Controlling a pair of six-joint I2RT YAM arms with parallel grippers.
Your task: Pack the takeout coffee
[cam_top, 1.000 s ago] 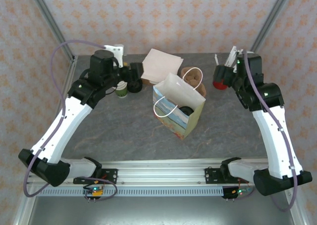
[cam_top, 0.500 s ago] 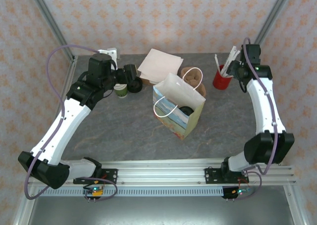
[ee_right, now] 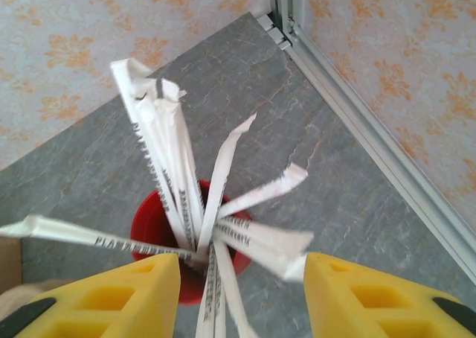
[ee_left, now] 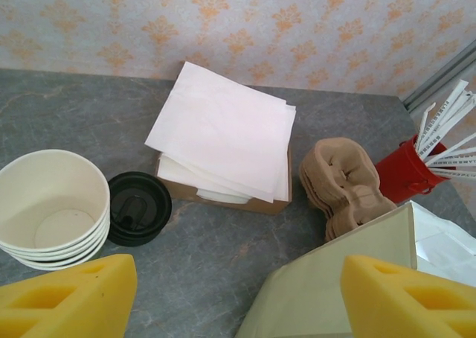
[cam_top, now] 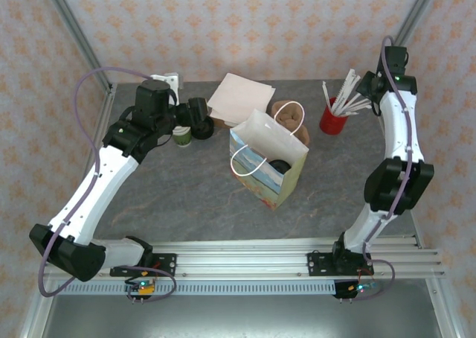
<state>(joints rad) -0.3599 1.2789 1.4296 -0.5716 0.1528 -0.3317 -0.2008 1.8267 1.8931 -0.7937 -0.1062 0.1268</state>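
The coffee (cam_top: 279,165) looks packed in the paper bag (cam_top: 294,173); left gripper (ee_left: 238,297) gapes empty, right gripper (ee_right: 242,293) half-open around far-right straws (ee_right: 160,137), none clamped

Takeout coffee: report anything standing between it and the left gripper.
The takeout coffee sits inside the paper bag, so the bag's white wall stands between it and the left gripper. Its black lid shows through the open top.

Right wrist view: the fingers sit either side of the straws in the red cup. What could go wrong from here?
The right gripper brackets several splayed wrapped straws; closing may pinch a bunch, or tip the red cup. The left gripper hovers open above the stacked cups, so a low move might knock them over.
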